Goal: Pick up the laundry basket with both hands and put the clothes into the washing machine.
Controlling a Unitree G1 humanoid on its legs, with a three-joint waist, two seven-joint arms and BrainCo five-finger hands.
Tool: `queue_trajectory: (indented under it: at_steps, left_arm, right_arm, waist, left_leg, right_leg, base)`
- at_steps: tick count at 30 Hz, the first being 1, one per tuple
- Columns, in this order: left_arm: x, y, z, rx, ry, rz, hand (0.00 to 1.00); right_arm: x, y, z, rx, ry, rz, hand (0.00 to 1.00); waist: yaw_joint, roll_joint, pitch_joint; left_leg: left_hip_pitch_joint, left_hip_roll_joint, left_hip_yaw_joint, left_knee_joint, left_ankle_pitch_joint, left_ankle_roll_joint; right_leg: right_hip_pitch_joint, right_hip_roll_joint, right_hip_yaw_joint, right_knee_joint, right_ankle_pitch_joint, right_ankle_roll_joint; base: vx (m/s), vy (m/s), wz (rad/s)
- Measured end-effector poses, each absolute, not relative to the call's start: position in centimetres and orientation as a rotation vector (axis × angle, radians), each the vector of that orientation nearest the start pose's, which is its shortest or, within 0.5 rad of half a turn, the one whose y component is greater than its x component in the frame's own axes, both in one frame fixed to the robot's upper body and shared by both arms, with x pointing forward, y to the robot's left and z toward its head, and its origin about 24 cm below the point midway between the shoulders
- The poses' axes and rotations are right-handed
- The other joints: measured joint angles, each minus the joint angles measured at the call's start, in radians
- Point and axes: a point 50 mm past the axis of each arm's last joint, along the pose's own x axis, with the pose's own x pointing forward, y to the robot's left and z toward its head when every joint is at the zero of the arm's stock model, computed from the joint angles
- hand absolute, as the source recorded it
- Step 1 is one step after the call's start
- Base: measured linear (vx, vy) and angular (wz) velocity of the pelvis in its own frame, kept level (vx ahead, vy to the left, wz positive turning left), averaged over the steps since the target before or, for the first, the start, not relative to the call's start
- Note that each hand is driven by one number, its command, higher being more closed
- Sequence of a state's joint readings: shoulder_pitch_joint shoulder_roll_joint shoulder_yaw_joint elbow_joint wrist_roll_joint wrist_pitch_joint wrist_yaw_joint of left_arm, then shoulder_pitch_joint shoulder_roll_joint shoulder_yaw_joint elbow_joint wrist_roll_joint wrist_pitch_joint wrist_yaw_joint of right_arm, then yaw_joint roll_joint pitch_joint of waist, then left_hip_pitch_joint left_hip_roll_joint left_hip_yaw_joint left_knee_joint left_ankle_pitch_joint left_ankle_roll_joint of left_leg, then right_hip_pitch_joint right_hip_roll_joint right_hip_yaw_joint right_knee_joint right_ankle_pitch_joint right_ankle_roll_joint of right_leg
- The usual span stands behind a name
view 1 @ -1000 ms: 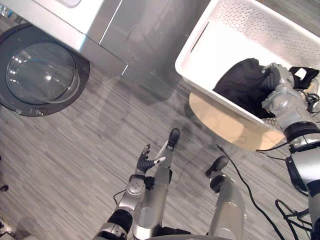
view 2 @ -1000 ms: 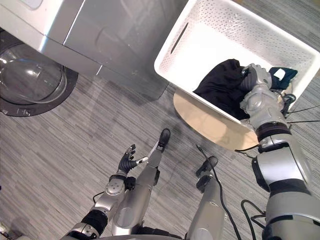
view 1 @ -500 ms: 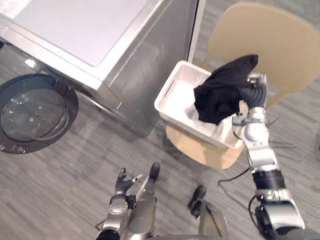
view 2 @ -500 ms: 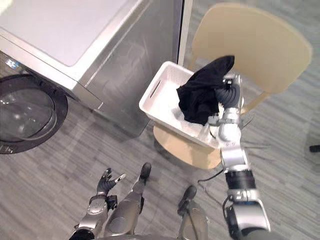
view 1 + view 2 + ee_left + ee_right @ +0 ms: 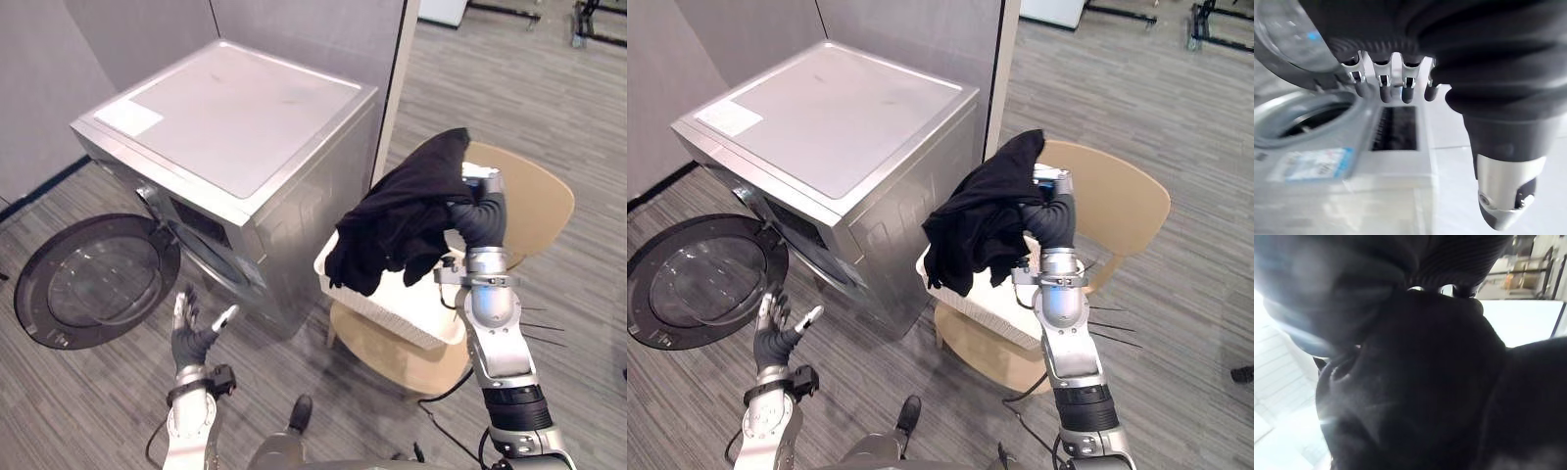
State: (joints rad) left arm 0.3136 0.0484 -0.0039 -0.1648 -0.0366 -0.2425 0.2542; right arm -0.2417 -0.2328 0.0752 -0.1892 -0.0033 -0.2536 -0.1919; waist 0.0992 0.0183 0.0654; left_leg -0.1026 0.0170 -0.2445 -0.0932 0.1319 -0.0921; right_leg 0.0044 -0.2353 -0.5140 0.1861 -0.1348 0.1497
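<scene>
Starting at the left: the washing machine's round door [image 5: 94, 284] is swung wide open, its dark ring and glass facing up just above the grey plank floor [image 5: 59, 411]. Next to it the left hand [image 5: 192, 338] is held up with the palm turned toward the machine, fingers [image 5: 1386, 90] straight and spread, thumb out to the side, nothing in it. Its wrist view looks at the washer's front with the drum opening in sight.

The washing machine [image 5: 240, 137] itself is a silver box against a grey wall, flat top, front facing the left hand.

Right of the machine, the white laundry basket [image 5: 384, 308] sits on the seat of a tan wooden chair [image 5: 534, 201], close beside the washer's side panel. Neither hand is on the basket.

The black garment [image 5: 402, 211] is up in the air above the basket, bunched over the right hand [image 5: 478, 201], which is curled tight into the cloth. The loose end droops toward the basket's rim on the washer side.
</scene>
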Motion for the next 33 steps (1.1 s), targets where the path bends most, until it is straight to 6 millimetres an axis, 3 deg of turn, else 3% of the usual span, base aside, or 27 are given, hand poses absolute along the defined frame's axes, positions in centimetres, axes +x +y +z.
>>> queue_trajectory:
  at_steps: [2, 5, 9, 12, 13, 16, 20, 21, 27, 33]
  left_arm:
    - [19.3, 15.9, 6.0, -0.01, -0.217, 0.186, 0.0]
    - [20.3, 12.4, 7.7, 0.002, -0.31, 0.017, 0.0]
    - [21.7, 8.6, 10.4, 0.031, -0.458, -0.148, 0.0]
    - [22.7, 7.1, 12.0, 0.058, -0.541, -0.21, 0.0]
    - [23.3, 6.5, 12.5, 0.077, -0.564, -0.229, 1.0]
    - [24.5, 6.1, 13.2, 0.144, -0.593, -0.221, 1.0]
    - [24.8, 6.0, 13.8, 0.178, -0.623, -0.179, 1.0]
    - [24.9, 6.1, 14.0, 0.179, -0.63, -0.17, 1.0]
    - [25.4, 7.2, 14.0, 0.192, -0.621, -0.105, 1.0]
    - [25.2, 8.7, 12.9, 0.192, -0.565, -0.042, 1.0]
  right_arm:
    - [27.3, -13.7, 18.3, -0.097, -0.733, 0.07, 1.0]
    - [27.6, -10.9, 21.1, -0.038, -0.834, 0.204, 1.0]
    - [26.4, -8.1, 24.6, 0.034, -0.978, 0.372, 1.0]
    - [25.8, -6.8, 25.5, 0.089, -1.011, 0.448, 1.0]
    - [25.8, -6.7, 25.5, 0.128, -1.004, 0.457, 1.0]
    - [25.7, -6.3, 25.5, 0.235, -0.971, 0.497, 1.0]
    - [25.6, -5.7, 25.3, 0.32, -0.93, 0.584, 1.0]
    - [25.6, -5.7, 25.2, 0.336, -0.922, 0.6, 0.0]
    - [25.6, -6.1, 23.4, 0.367, -0.853, 0.6, 0.0]
    - [25.7, -7.1, 21.6, 0.342, -0.8, 0.552, 0.0]
  waist:
    - [-0.002, 0.004, -0.008]
    - [-0.006, 0.007, -0.023]
    - [-0.006, 0.003, -0.043]
    - [-0.008, 0.002, -0.065]
    - [-0.01, 0.001, -0.072]
    - [-0.029, 0.001, -0.072]
    - [-0.033, -0.001, -0.073]
    - [-0.034, -0.001, -0.073]
    - [-0.033, -0.01, -0.079]
    - [-0.035, -0.032, -0.093]
  left_leg:
    - [0.02, 0.0, 0.006, 0.0, 0.0, 0.0]
    - [0.04, 0.007, 0.021, 0.0, 0.0, 0.001]
    - [0.047, 0.02, 0.037, 0.0, 0.0, 0.0]
    - [0.049, 0.022, 0.055, 0.0, 0.0, 0.0]
    - [0.049, 0.024, 0.058, 0.0, 0.0, 0.001]
    - [0.053, 0.029, 0.07, -0.001, 0.0, 0.001]
    - [0.053, 0.041, 0.107, -0.002, 0.0, 0.0]
    - [0.052, 0.044, 0.11, -0.002, -0.001, 0.0]
    - [0.052, 0.05, 0.116, -0.004, -0.002, -0.001]
    - [0.045, 0.053, 0.123, -0.009, -0.003, -0.003]
  right_leg:
    - [0.014, 0.001, 0.011, -0.006, 0.001, 0.0]
    - [0.031, 0.01, 0.025, -0.023, 0.002, -0.002]
    - [0.045, 0.033, 0.038, -0.064, 0.026, -0.009]
    - [0.048, 0.039, 0.055, -0.09, 0.043, -0.01]
    - [0.053, 0.044, 0.057, -0.106, 0.054, -0.011]
    - [0.062, 0.055, 0.069, -0.142, 0.078, -0.016]
    - [0.062, 0.073, 0.104, -0.19, 0.111, -0.025]
    - [0.062, 0.077, 0.107, -0.198, 0.119, -0.027]
    - [0.064, 0.085, 0.113, -0.218, 0.132, -0.033]
    - [0.06, 0.09, 0.123, -0.227, 0.137, -0.029]
  base:
    - [0.02, -0.027, -0.11]
    - [-0.02, -0.029, -0.15]
    - [-0.02, -0.032, -0.14]
    - [-0.01, -0.002, -0.17]
    - [-0.02, 0.001, -0.13]
    - [-0.05, 0.0, -0.13]
    - [-0.06, -0.006, -0.27]
    - [-0.07, -0.008, -0.17]
    - [-0.05, -0.008, -0.05]
    - [-0.01, -0.004, -0.02]
